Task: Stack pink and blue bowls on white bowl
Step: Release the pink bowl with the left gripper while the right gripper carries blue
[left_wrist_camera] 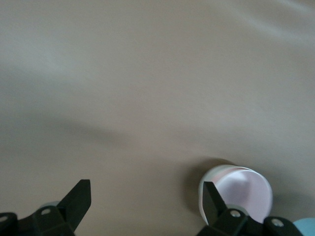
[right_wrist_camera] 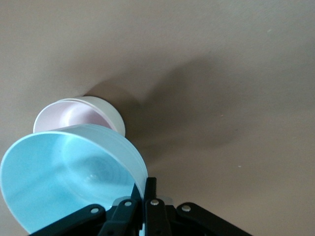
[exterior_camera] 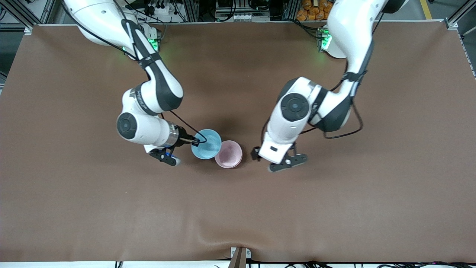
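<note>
A: Blue bowl (exterior_camera: 205, 144) first. Where is it?

B: It hangs tilted in the air at mid-table, its rim pinched by the right gripper (exterior_camera: 194, 141). In the right wrist view the black fingers (right_wrist_camera: 149, 196) close on the rim of the blue bowl (right_wrist_camera: 69, 179), which fills the space just in front of them.

A: And the pink bowl (exterior_camera: 228, 154)?

B: On the brown table (exterior_camera: 238, 208), nested in the white bowl (right_wrist_camera: 115, 115), whose outer wall shows around the pink bowl (right_wrist_camera: 74, 115) in the right wrist view. Taking the blue bowl as the clock's centre in the front view, the pink one lies at about four o'clock, their rims overlapping there, so the blue bowl hangs partly over the stack.

A: Where does the stack lie from the right gripper?

B: About four o'clock too, one bowl away, past the blue bowl it grips.

A: The left gripper (exterior_camera: 280, 159)?

B: Released, fingers spread wide and holding nothing, well above bare table. From it, the pink bowl sits at nine o'clock in the front view, near but apart. The left wrist view shows the pink bowl (left_wrist_camera: 243, 194) just past one spread finger (left_wrist_camera: 212, 201), with the white rim (left_wrist_camera: 206, 178) around it
</note>
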Robot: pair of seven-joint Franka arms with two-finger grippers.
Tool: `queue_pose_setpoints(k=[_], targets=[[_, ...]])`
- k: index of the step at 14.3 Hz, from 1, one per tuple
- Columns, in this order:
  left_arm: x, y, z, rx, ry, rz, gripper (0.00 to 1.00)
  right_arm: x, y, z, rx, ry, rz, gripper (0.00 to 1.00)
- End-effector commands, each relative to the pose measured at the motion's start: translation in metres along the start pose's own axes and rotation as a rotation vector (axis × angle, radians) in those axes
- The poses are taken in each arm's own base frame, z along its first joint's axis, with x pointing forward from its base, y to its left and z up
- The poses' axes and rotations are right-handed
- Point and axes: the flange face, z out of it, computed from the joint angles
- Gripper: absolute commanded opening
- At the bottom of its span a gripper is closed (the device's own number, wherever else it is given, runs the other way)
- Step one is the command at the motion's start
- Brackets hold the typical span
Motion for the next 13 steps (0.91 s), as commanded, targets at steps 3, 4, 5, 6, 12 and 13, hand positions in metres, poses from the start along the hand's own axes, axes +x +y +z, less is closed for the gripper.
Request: queue_pose_setpoints(k=[3, 4, 5, 6, 12, 13], targets=[[0.039, -0.063, -0.066, 0.052, 0.021, 0.088, 1.0, -0.017, -0.025, 0.031, 0.031, 0.038, 0.052, 0.0], [0.046, -0.075, -0.073, 0.059, 0.016, 0.087, 1.0, -0.022, -0.03, 0.04, 0.035, 0.048, 0.048, 0.0], [0.055, -0.088, -0.083, 0.058, 0.022, 0.068, 1.0, -0.027, -0.035, 0.049, 0.036, 0.057, 0.05, 0.0], [0.063, -0.099, -0.091, 0.055, 0.028, 0.051, 1.0, -0.028, -0.037, 0.052, 0.042, 0.066, 0.058, 0.0], [0.104, -0.175, -0.121, 0.066, 0.004, 0.137, 1.0, -0.026, -0.04, 0.068, 0.049, 0.085, 0.058, 0.0], [0.108, -0.186, -0.129, 0.062, 0.011, 0.146, 1.0, -0.024, -0.04, 0.07, 0.054, 0.093, 0.06, 0.0]])
